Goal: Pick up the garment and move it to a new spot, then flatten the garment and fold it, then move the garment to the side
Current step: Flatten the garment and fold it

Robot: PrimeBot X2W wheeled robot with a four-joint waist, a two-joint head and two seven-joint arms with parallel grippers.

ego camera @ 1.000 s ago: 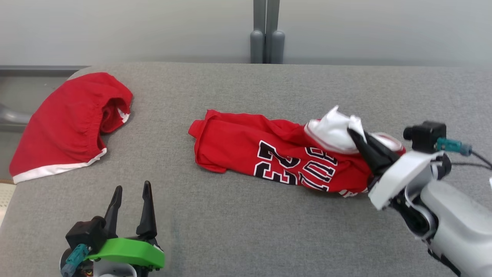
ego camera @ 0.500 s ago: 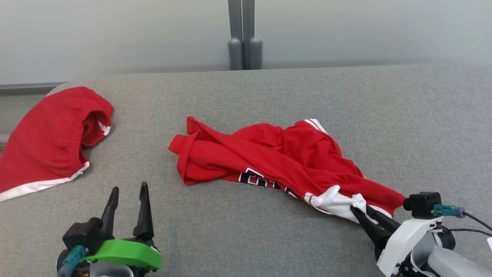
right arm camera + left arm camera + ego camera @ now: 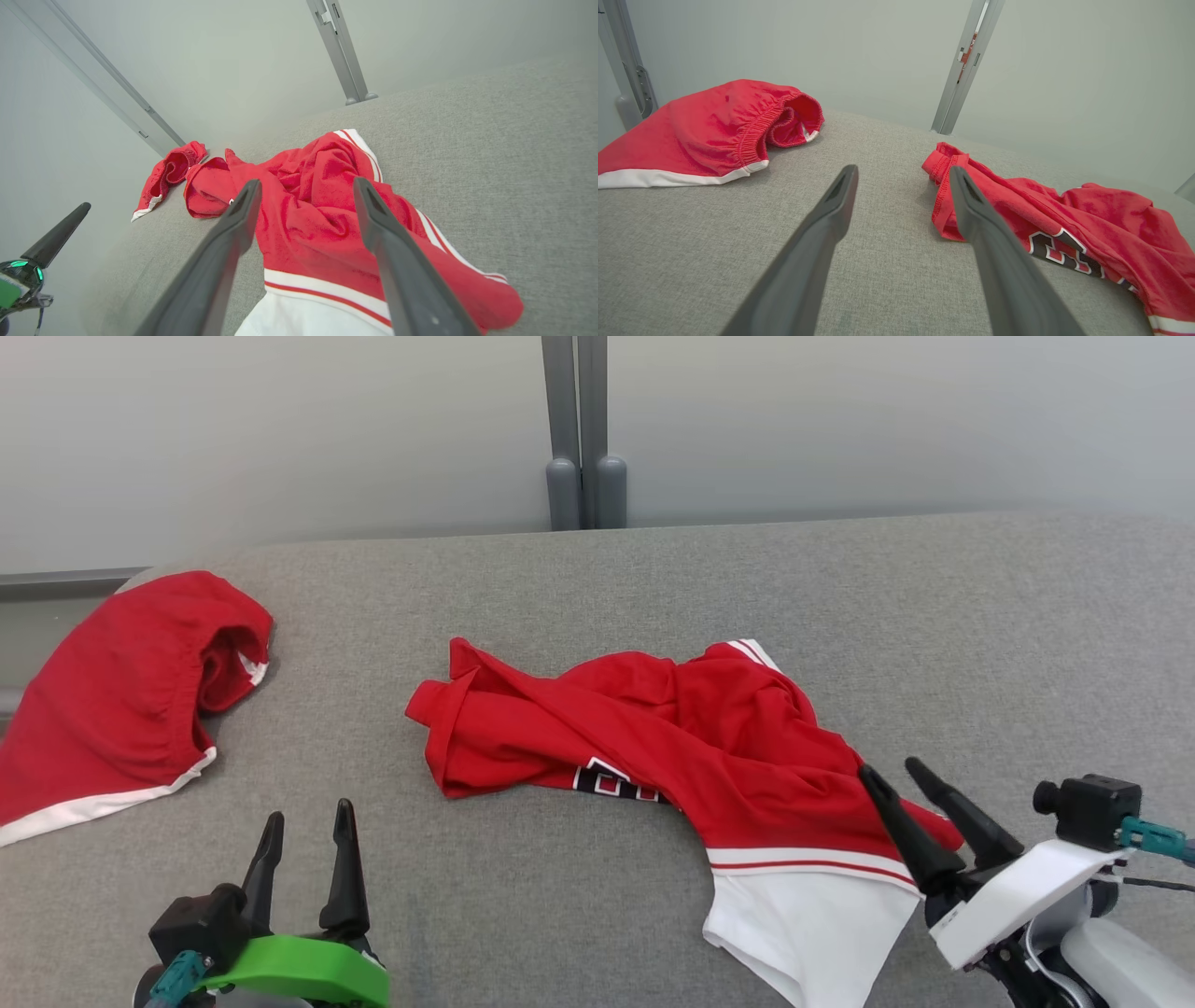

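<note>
Right pincer [image 3: 887, 767]: wide, both dark fingers spread, nothing between them. The tips sit over the near right edge of the garment [image 3: 709, 747], low above the cloth. I cannot tell whether they touch it.

Garment: a red jersey, loose and crumpled on the grey worktop [image 3: 560, 915], about the middle of it. It runs from a bunched red end on my left to a white panel [image 3: 803, 915] at the near right, closest to me. A band of red and white stripes [image 3: 812, 861] marks where red meets white. Black-and-white lettering [image 3: 616, 782] peeks out along the near fold, mostly tucked under, not readable. At the far right corner a bit of striped trim is turned up. Seen along my right fingers, the red cloth lies heaped between and beyond them, and the white panel lies flat below.

Left pincer [image 3: 309, 810]: also wide and empty. It is low at my near left, fingers pointing away from me and well apart from the garment. Looking along its fingers, the bunched end of the jersey lies past the right finger, with bare grey worktop between the two.

Second red piece: shorts [image 3: 103, 709] with a gathered waist and a white hem. They lie at the far left corner of the worktop, well apart from the jersey.

Behind the worktop is a pale wall [image 3: 280, 429], with a grey post [image 3: 583, 429] upright at the far edge.
</note>
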